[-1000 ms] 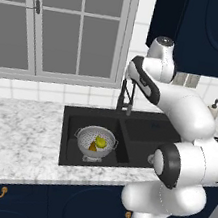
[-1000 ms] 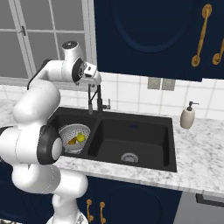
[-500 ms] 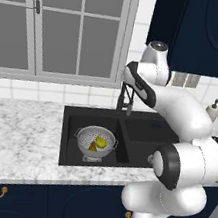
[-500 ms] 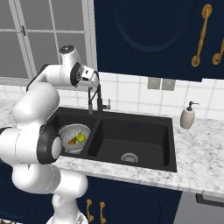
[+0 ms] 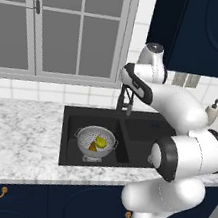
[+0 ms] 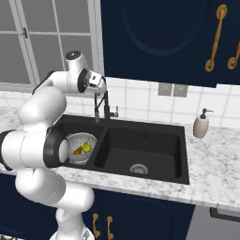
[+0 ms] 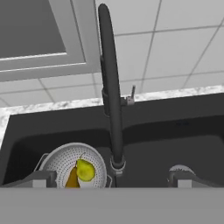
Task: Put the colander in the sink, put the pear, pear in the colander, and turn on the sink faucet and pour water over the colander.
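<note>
Black faucet (image 7: 111, 87) stands upright just ahead of the wide-spread hand (image 7: 114, 178), spout over sink (image 7: 175, 131); colander (image 7: 65, 164) below-left.

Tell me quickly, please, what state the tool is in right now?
Tool: open and holding nothing, its fingertips wide apart on either side of the sink faucet.

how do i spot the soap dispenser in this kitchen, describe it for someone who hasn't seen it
Start at the black double-basin sink set in the marble counter. From its right-hand basin, look right along the back of the counter, against the white tiled wall. The soap dispenser stands there, a small beige bottle with a thin pump on top, unlike the tall black faucet behind the divider between the basins.
</note>
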Motion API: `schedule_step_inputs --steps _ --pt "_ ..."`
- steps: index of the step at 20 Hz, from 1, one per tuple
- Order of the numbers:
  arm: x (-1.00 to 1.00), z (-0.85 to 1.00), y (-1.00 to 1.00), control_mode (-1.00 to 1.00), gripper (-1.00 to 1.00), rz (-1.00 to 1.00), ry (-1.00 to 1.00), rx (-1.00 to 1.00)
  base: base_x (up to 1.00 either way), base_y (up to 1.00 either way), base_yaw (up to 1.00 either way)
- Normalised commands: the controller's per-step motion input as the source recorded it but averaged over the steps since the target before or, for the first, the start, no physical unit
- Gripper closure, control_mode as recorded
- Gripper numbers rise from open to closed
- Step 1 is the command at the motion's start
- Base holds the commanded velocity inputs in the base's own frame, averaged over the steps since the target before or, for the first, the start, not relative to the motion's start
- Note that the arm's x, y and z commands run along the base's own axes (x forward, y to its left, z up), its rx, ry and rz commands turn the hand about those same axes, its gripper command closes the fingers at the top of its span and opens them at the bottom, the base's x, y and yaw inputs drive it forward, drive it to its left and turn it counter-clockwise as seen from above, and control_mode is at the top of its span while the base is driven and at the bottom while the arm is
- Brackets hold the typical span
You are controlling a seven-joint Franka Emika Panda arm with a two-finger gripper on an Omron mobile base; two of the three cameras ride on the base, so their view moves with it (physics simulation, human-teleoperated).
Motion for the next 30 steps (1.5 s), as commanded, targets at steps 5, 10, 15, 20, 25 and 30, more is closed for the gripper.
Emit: schedule_step_inputs --steps 5,10,15,20,25,30 --pt "0.3 0.0 0.0 -1.0 -1.0 0.0 0.01 0.0 0.0 0.0 0.0" --pt "0.28 0.0 0.0 -1.0 -1.0 0.0 0.04 0.0 0.0 0.0 0.0" --pt "0.32 0.0 0.07 -1.0 -1.0 0.0 0.07 0.0 0.0 0.0 0.0" --pt "0.31 -0.01 0.0 -1.0 -1.0 0.0 0.08 0.0 0.0 0.0 0.0" --pt "0.13 -0.19 0.08 -1.0 -1.0 0.0 0.07 0.0 0.0 0.0 0.0" --pt "0.0 -0.3 0.35 -1.0 -1.0 0.04 0.02 0.0 0.0 0.0 0.0"
